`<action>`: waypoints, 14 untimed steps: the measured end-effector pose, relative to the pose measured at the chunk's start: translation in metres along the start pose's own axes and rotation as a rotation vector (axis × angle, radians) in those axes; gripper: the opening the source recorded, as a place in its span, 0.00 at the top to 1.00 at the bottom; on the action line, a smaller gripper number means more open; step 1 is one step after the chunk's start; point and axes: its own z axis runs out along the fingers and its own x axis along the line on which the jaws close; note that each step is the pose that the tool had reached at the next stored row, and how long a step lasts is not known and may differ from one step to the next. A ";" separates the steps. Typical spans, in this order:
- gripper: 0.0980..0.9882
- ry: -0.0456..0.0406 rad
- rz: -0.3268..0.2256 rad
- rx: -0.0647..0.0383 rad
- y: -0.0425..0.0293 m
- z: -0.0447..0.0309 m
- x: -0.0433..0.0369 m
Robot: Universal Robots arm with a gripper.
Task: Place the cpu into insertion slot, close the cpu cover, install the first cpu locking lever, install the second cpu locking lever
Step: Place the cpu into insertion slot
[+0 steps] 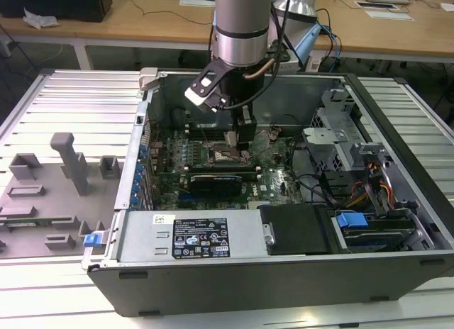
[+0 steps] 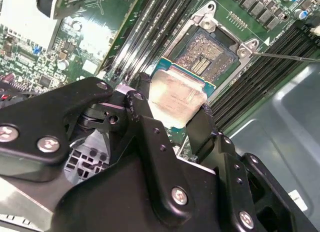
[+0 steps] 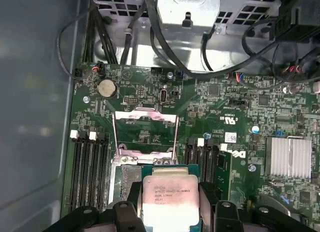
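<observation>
My gripper (image 2: 172,99) is shut on the cpu (image 2: 177,98), a flat square chip with a pale silver top and a green edge, pinched on two opposite sides by the black fingers (image 2: 142,112). The cpu hangs just above and beside the insertion slot (image 2: 207,52), whose dark pin field lies bare inside its silver rim. In the first wrist view the cpu (image 3: 167,194) covers part of the slot (image 3: 127,174), and the cpu cover (image 3: 145,134) stands flipped open beyond it. In the exterior view the gripper (image 1: 245,148) hovers over the slot (image 1: 225,157) inside the open computer case.
Long memory slots (image 3: 90,164) flank the socket on both sides. A thin metal lever (image 2: 285,56) sticks out by the socket corner. A black expansion card (image 1: 216,181), a drive cage (image 1: 333,141) with cables and the case walls (image 1: 145,109) hem the board in.
</observation>
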 end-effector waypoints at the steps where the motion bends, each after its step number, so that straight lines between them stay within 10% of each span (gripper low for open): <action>1: 0.50 -0.0005 0.006 0.000 -0.0004 0.0009 0.0002; 14: 0.50 -0.0066 0.058 0.000 -0.0076 0.0167 0.0099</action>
